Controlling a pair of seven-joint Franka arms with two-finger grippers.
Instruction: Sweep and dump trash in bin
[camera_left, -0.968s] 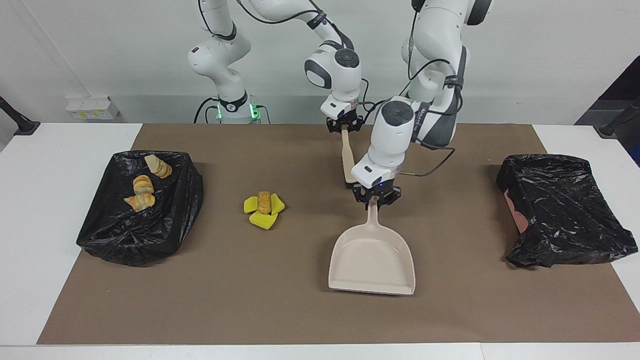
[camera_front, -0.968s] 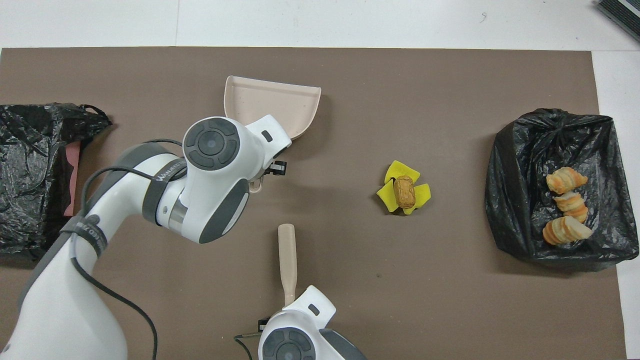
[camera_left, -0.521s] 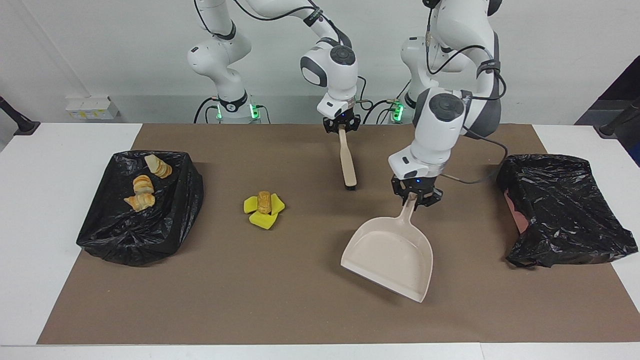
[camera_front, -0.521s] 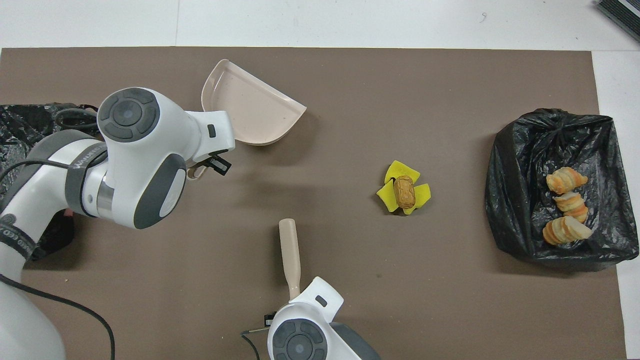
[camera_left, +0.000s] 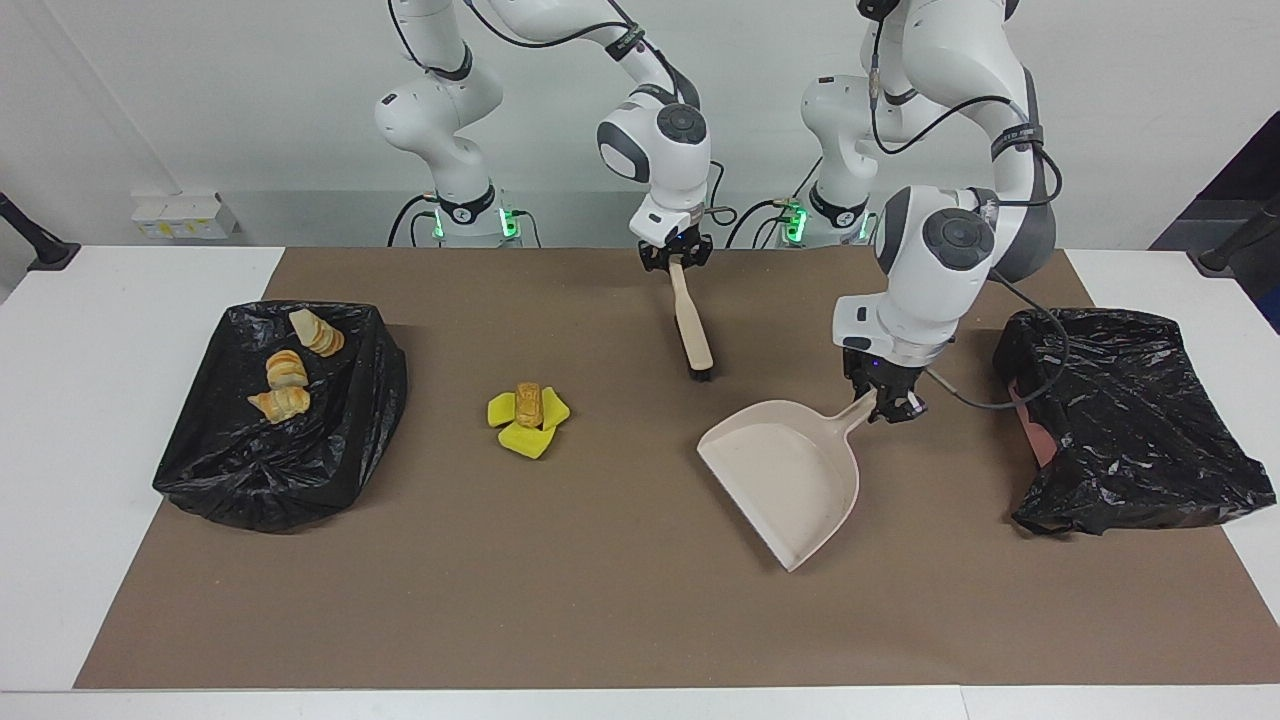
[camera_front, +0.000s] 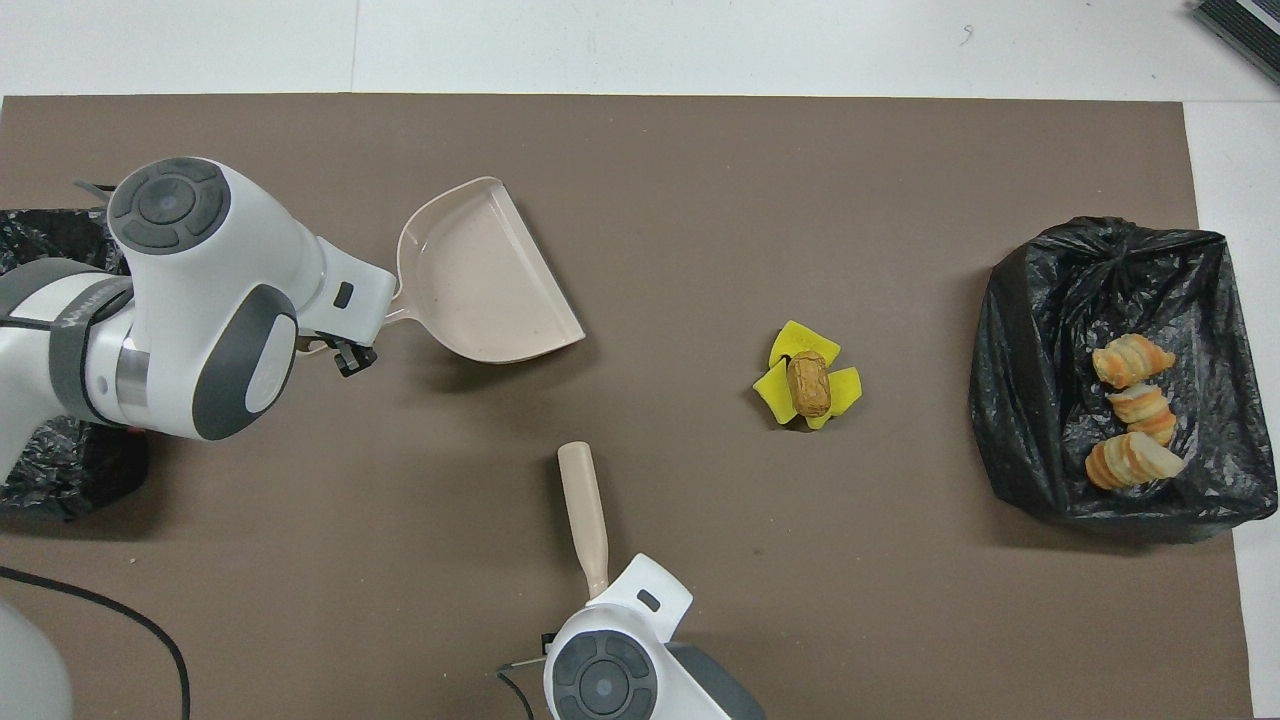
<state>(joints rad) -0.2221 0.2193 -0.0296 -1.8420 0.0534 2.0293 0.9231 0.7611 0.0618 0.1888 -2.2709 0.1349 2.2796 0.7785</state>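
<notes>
While clamped on the dustpan (camera_left: 790, 478) handle, left gripper (camera_left: 884, 400) near one black bag (camera_left: 1130, 420); right gripper (camera_left: 676, 256) gripping brush (camera_left: 692, 325); trash (camera_left: 527, 418) heaped mid-mat, more in other bag (camera_left: 285, 415).

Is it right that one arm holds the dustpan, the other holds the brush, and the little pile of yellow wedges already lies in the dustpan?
Not quite. The left gripper holds the dustpan and the right gripper the brush, but the pile of yellow wedges lies on the brown mat, apart from the empty dustpan, as the facing view shows.
</notes>
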